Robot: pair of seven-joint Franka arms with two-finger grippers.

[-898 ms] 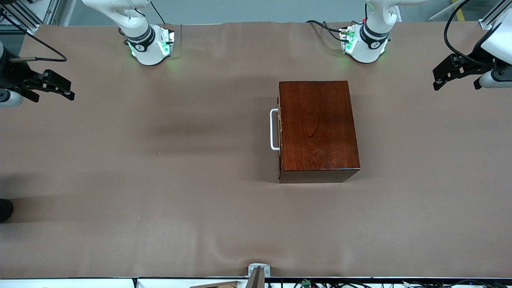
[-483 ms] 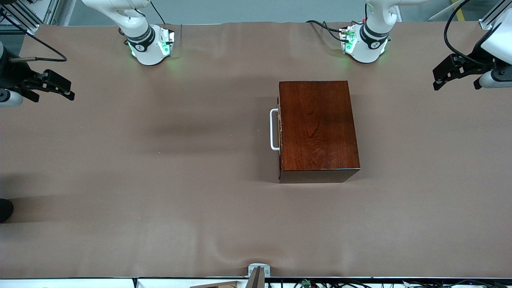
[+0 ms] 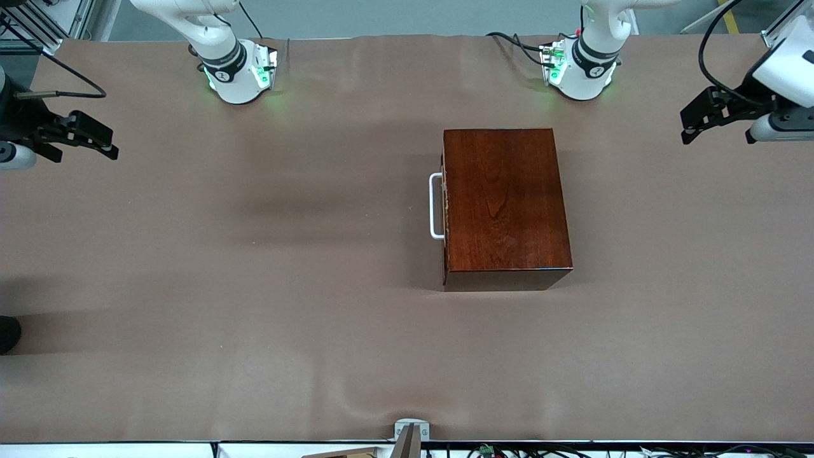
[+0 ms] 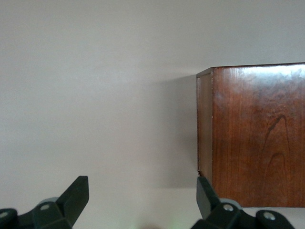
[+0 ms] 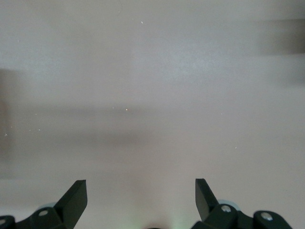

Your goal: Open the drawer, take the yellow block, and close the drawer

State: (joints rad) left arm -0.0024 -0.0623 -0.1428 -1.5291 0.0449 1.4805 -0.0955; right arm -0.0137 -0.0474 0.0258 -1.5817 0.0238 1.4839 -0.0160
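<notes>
Well apart from the closed drawer (image 3: 443,207) in its box (image 3: 505,207), both grippers hang spread and empty: left gripper (image 3: 693,124) and right gripper (image 3: 105,143), each over its own table (image 3: 254,286) end.

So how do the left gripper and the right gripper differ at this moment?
The left gripper hangs over the tabletop at the left arm's end, nearer to the glossy mahogany-coloured rectangular box, whose corner fills part of the left wrist view. The right gripper hangs over the right arm's end, well away from the box, and the right wrist view shows only bare brown table. Both have open jaws and hold nothing.
</notes>
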